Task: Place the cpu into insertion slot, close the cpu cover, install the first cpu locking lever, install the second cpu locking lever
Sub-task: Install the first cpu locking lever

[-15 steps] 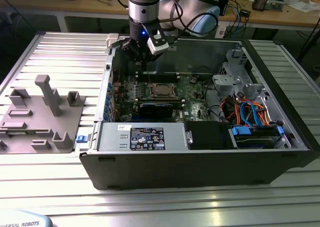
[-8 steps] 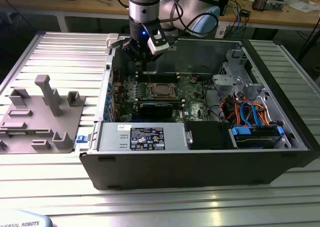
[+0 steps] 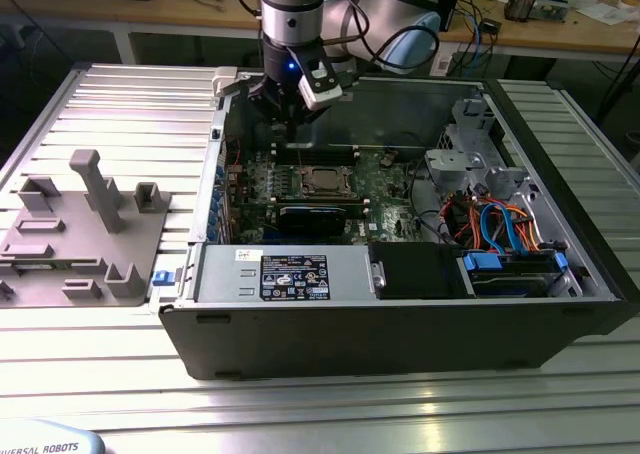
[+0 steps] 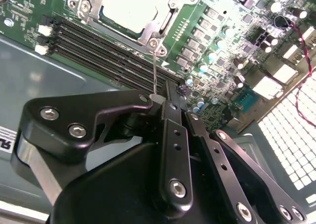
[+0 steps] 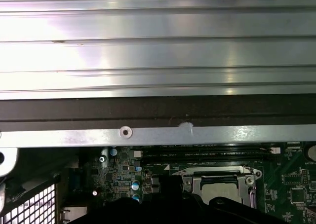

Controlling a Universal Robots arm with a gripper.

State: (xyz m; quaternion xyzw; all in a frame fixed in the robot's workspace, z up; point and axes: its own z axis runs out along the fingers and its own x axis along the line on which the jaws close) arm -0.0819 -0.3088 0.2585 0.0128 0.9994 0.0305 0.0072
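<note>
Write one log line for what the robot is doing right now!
gripper: inside case, by a thin lever | cpu: in slot | cover: down over cpu | memory slots: beside socket

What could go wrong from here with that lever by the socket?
1. The thin locking lever meets the gripper only at its very end; it could slip off and spring back against the cpu cover.
2. The gripper hangs close over the memory slots and the small capacitors; any sideways drift might scrape them.
</note>
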